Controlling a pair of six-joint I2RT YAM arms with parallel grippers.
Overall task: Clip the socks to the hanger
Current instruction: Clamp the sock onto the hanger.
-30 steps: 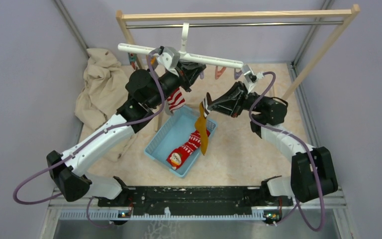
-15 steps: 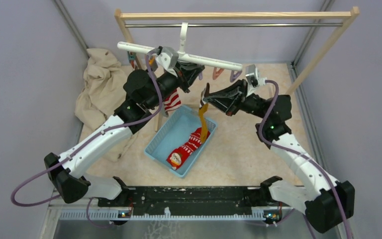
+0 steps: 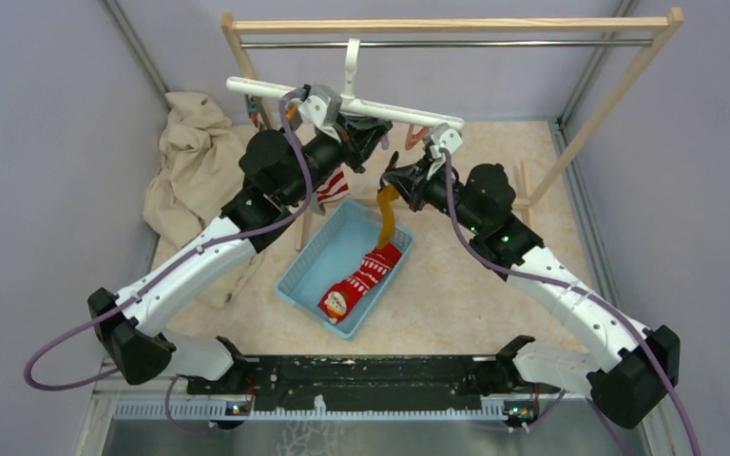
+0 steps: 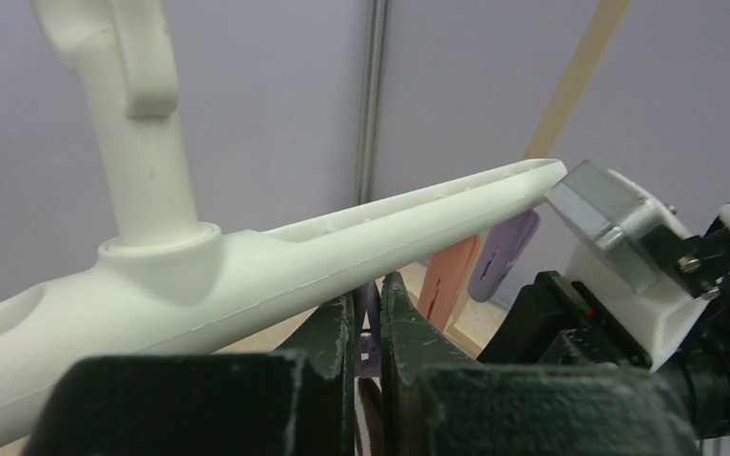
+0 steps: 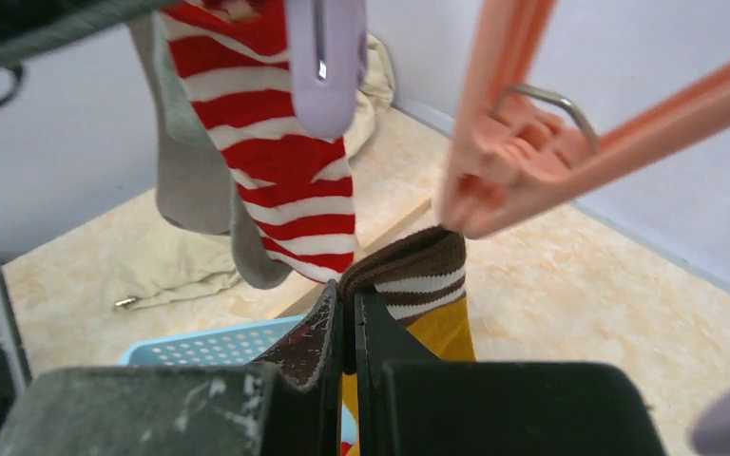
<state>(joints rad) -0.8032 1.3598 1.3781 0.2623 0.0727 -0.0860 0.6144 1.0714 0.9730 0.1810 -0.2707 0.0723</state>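
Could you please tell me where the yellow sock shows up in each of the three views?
Top external: the yellow sock hangs mid-frame from the right gripper.
Left wrist: cuff partly visible, bottom centre; the left gripper pinches a purple peg.
Right wrist: bottom centre, its brown-striped cuff pinched between the fingers.
Shared landmark: the orange peg, upper centre, centre right, upper right.

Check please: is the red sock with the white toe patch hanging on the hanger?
No, the red sock lies in the blue basket on the table.
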